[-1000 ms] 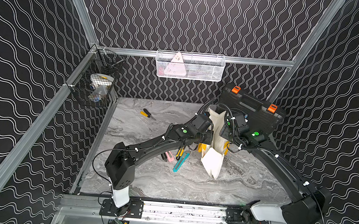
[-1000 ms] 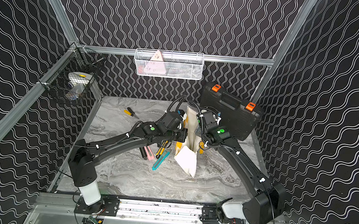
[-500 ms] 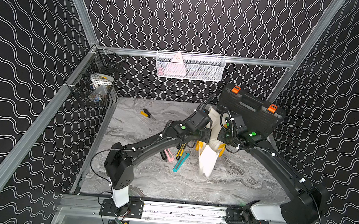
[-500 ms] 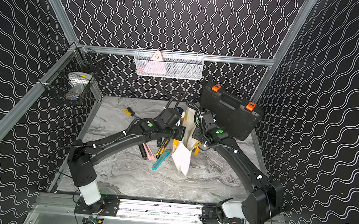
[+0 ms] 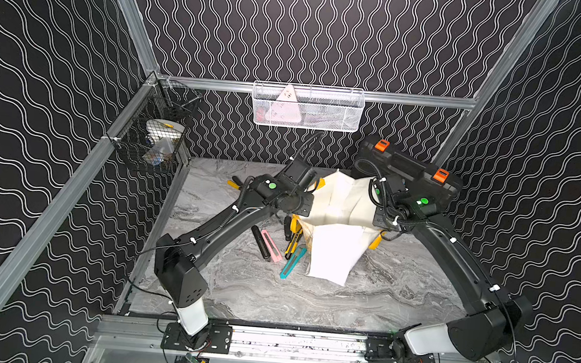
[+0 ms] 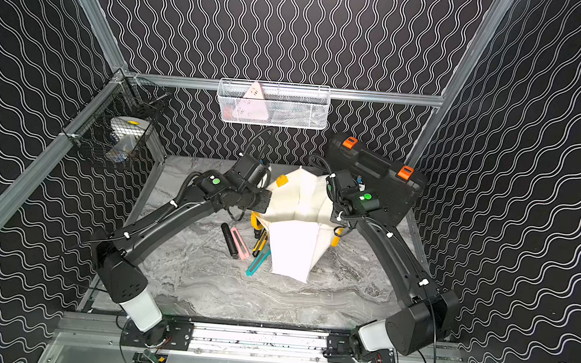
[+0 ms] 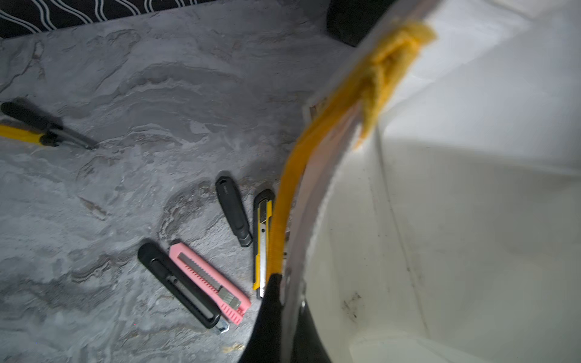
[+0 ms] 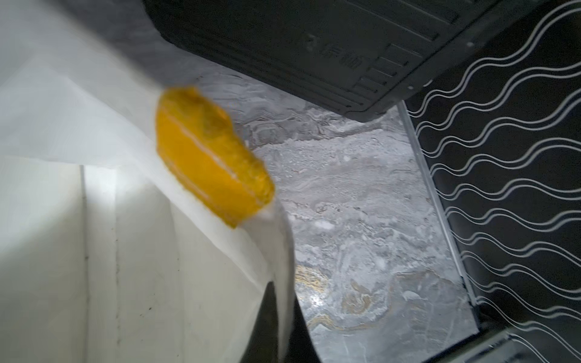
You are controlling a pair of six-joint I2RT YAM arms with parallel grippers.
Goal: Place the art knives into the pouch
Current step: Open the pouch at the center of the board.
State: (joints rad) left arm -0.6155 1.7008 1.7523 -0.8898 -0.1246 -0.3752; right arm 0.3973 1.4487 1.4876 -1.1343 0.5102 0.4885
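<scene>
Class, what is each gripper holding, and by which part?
Both hold the pouch by its top rim: left gripper on one side, right gripper opposite.

A black hard case (image 5: 407,170) with orange latches is propped up just behind the right gripper (image 8: 281,298), on the side away from the left gripper (image 7: 287,292). A white wire basket (image 5: 307,107) is hung on the back rail, above and well beyond both grippers, and a pink-and-white triangular item (image 5: 284,109) is held in it. A black wire basket (image 5: 154,139) containing a white roll (image 5: 163,130) is fixed to the side frame, well apart from the left gripper on its outer side. A yellow-and-black screwdriver (image 7: 41,129) is laid on the grey marbled tabletop (image 5: 272,301), near the left gripper and farther from the right gripper.
</scene>
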